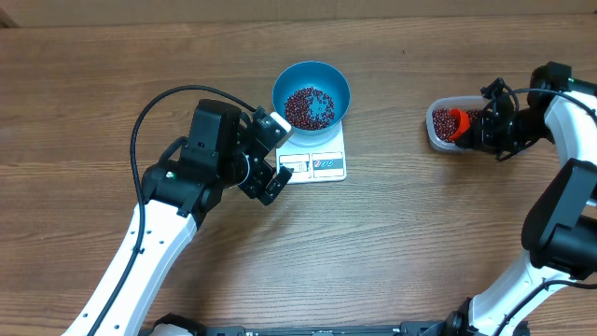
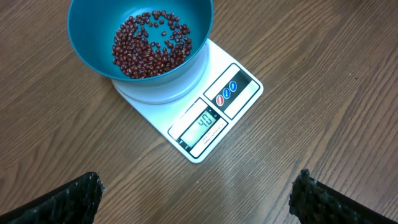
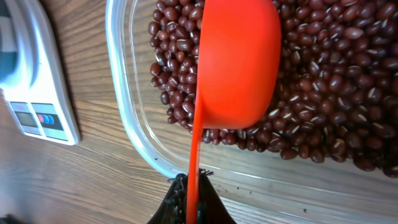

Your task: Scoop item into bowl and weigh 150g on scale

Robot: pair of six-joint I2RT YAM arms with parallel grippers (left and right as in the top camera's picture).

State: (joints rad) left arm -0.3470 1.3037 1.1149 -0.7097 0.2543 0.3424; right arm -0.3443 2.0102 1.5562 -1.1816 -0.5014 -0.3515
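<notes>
Brown wood-grain table (image 1: 420, 243) is being used as the work surface, and both arms are being reached in from its near edge. On the left, the left arm (image 1: 177, 187) is being held bent over the middle of the table. The left gripper (image 2: 199, 205) is being hovered just left of the scale (image 1: 326, 163), with its jaws being held wide apart and nothing being gripped between them. On the right, the right arm (image 1: 569, 187) is being stretched toward the far right side. There the thin handle of an orange-red scoop (image 3: 239, 62) is being gripped by the tightly closed right gripper (image 3: 191, 202).

At the centre, the blue bowl (image 2: 87, 31) is being carried on the far part of the white scale. The lit display (image 2: 204, 122) is being shown along the scale's near edge, though its digits are not being read with certainty. Well apart to the right, a clear plastic tub (image 3: 124, 106) is being rested on the table. The scoop's cup is being held over the tub, with its rounded back turned toward the wrist camera. Whether it is being pressed into the contents cannot be told.

Dark red-brown beans (image 1: 308, 106) are being held as a loose, shallow pile in the bottom of the bowl. A far thicker layer of the same beans is being held in the tub.
</notes>
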